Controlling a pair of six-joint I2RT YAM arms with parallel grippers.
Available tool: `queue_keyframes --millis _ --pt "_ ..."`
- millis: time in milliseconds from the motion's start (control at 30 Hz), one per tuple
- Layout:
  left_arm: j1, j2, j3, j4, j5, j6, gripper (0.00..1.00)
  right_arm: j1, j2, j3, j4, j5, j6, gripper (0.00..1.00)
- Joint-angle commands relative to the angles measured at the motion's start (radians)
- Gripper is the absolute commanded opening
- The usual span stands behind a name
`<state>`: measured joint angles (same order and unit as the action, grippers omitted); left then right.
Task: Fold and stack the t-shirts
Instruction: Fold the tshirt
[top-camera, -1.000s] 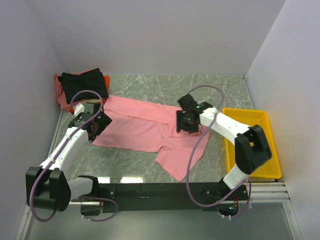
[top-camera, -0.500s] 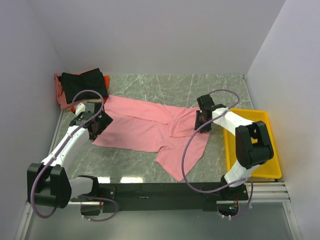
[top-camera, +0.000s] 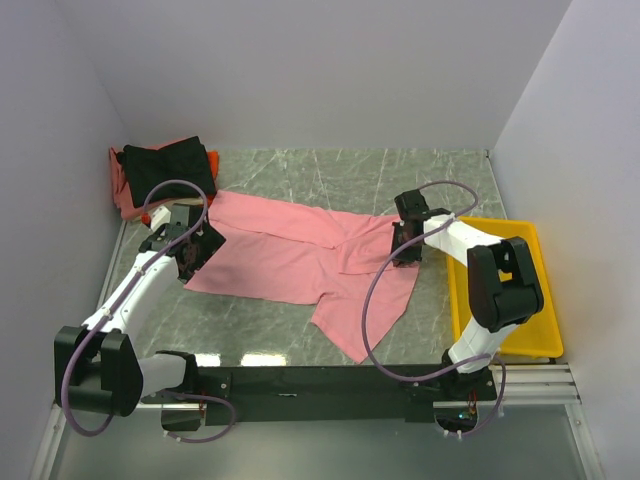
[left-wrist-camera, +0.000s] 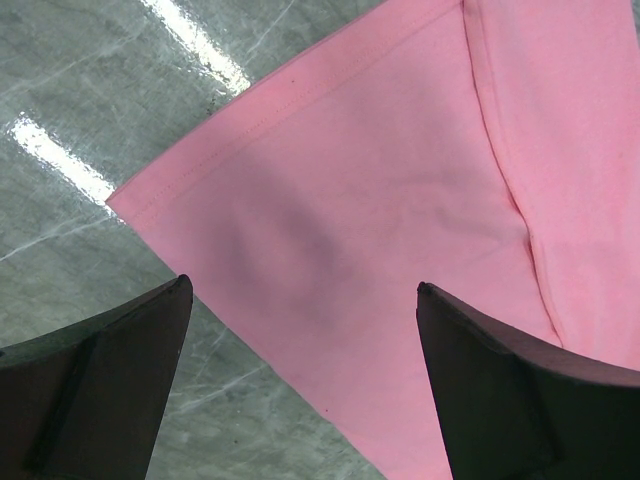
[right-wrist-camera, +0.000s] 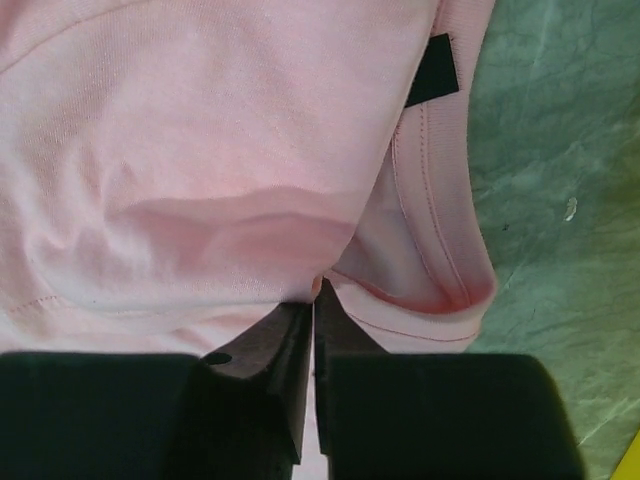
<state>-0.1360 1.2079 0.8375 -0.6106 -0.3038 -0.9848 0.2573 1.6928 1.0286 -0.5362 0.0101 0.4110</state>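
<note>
Far strip of desk (top-camera: 400, 175) is bare, so passage is open from stack (top-camera: 165, 170) across to right wall (top-camera: 590, 200). Near-left strip is bare too. The middle is covered by shirt (top-camera: 290, 255). Far-left corner is blocked by the stack, set against left wall (top-camera: 50, 200). Right edge is taken by bin (top-camera: 520, 235), close beside right fingers (right-wrist-camera: 270, 360), which are pinched on the shirt edge. Left fingers (left-wrist-camera: 100, 390) are spread wide over the shirt's left corner. Cable (top-camera: 368, 310) is looped above the near flap.

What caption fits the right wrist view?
Right gripper pinching the salmon-pink cloth t-shirt beside its collar, over grey marbled table.
</note>
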Motion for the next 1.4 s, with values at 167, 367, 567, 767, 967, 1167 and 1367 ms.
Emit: queue_keyframes --millis 167,367,567,767,967,1167,1367 --pt "0.004 -0.018 0.018 0.005 -0.008 0.015 0.99 -0.006 -0.036 0.03 -0.024 -0.007 0.026 0.0" --pt "0.004 -0.025 0.018 -0.002 -0.006 0.009 0.99 -0.003 -0.114 0.027 -0.166 -0.051 0.035 0.0" --pt "0.004 -0.008 0.028 0.002 0.011 0.023 0.99 0.01 -0.176 -0.034 -0.226 -0.11 0.061 0.0" --pt "0.006 -0.004 0.035 -0.006 0.011 0.023 0.99 0.016 -0.199 -0.097 -0.231 -0.133 0.101 0.0" --pt "0.006 -0.008 0.038 -0.017 0.014 0.025 0.99 0.02 -0.179 -0.11 -0.208 -0.127 0.123 0.0" --pt "0.006 -0.007 0.044 -0.02 0.014 0.021 0.99 0.033 -0.186 -0.07 -0.252 -0.102 0.112 0.03" --pt "0.006 -0.018 0.049 -0.025 0.006 0.02 0.99 0.045 -0.206 0.011 -0.294 -0.047 0.091 0.69"
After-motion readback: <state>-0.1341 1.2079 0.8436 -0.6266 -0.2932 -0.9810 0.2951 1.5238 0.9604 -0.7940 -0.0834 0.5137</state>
